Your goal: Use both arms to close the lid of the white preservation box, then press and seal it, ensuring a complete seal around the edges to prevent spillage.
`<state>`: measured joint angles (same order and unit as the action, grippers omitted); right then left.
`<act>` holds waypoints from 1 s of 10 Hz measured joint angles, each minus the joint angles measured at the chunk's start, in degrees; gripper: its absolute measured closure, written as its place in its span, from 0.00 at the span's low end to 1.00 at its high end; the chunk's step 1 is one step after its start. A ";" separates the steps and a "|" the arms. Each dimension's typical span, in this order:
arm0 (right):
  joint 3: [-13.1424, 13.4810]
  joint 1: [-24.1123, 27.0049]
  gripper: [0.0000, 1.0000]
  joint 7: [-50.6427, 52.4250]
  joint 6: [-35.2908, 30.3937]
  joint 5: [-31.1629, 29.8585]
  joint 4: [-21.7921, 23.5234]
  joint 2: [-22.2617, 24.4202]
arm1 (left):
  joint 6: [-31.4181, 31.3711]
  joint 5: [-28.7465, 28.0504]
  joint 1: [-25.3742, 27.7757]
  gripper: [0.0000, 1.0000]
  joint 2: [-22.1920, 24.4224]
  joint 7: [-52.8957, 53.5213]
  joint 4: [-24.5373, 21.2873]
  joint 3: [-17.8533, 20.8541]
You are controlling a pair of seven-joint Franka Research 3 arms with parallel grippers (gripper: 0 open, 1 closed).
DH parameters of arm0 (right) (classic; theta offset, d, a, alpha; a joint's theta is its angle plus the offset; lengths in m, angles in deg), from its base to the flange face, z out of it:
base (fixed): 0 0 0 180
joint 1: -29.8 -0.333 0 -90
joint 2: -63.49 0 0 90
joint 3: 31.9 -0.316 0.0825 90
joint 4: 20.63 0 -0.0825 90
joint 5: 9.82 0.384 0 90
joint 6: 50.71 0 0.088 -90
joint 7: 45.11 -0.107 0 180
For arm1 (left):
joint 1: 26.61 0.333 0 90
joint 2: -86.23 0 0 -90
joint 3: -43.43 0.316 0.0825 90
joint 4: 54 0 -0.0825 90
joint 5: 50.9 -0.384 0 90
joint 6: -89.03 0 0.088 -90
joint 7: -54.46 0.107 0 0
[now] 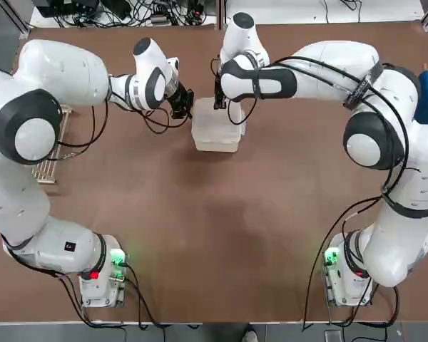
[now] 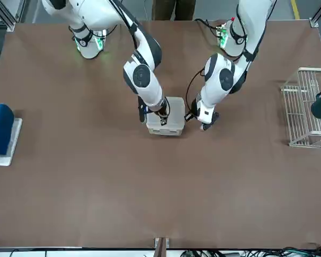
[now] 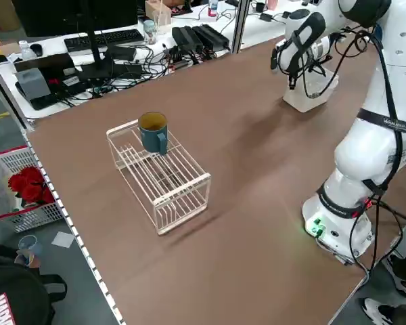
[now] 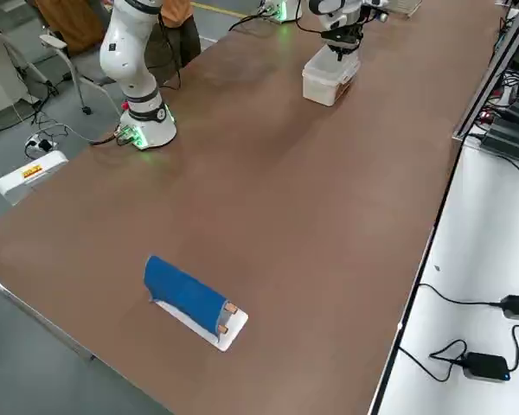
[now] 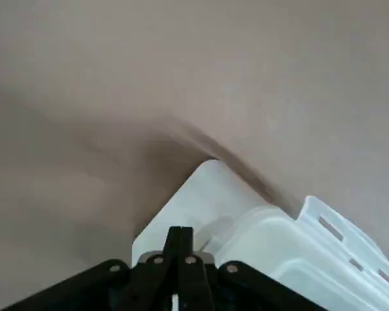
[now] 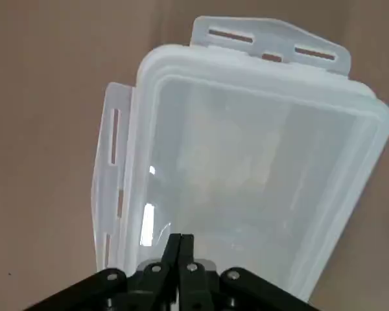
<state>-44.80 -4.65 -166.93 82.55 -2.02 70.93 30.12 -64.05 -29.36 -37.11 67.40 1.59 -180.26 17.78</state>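
Lid-sealing stage, both arms at the box. The white preservation box (image 1: 215, 130) stands on the brown table (image 1: 214, 235) between my two grippers, with the lid (image 6: 259, 162) already lying flat on it. The clip tabs (image 6: 270, 40) still stick outward from the rim, so I judge the closing done and the press-and-seal step in hand.

My right gripper (image 6: 179, 253) points down over the lid. Its fingers are pressed together with nothing between them, the tips at the near edge of the lid, so they serve as a blunt pusher rather than a clamp. Whether the tips actually bear on the plastic I cannot tell.

My left gripper (image 5: 179, 243) sits just beside the box at its outer side. Its fingers are likewise closed tight and hold nothing. The box corner and one side tab (image 5: 340, 236) lie just beyond the tips, close but not clearly touching.

Next move, as I judge it: the right tips press down along the lid rim, working from the near edge round the corners, while the left tips steady the box wall or fold the side tab down until it catches. The box is light and may slide or tip under an off-centre push, so pressure should go straight down with the other side braced. Each tab must be folded before the seal counts as complete.
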 joint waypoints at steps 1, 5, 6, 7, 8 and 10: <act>0.00 0.00 0.95 0.00 0.01 0.00 0.00 0.00 | -0.19 0.00 -0.17 0.99 -0.23 -0.42 -0.22 -0.01; 0.01 0.00 0.95 0.00 -0.01 -0.03 0.01 0.01 | -1.43 -0.05 -1.08 0.99 -1.00 -1.51 -0.65 0.04; 0.01 0.00 0.95 0.00 0.00 -0.04 0.01 0.00 | -1.43 -0.05 -1.08 0.99 -1.00 -1.52 -0.65 0.04; 0.01 0.00 0.95 0.00 0.00 -0.03 0.01 0.01 | -1.43 -0.05 -1.08 0.99 -0.99 -1.51 -0.65 0.04; 0.01 0.00 0.95 0.00 0.00 -0.03 0.01 0.01 | -1.38 -0.06 -1.06 0.99 -0.97 -1.51 -0.65 0.04; -0.01 0.00 0.95 0.00 0.00 -0.03 0.01 0.01 | 0.04 -0.51 -0.95 0.99 -0.83 -1.29 -0.24 0.09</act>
<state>-44.81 -4.65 -166.93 82.55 -2.05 70.94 30.12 -64.00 -29.87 -38.06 66.57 0.30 -180.50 17.86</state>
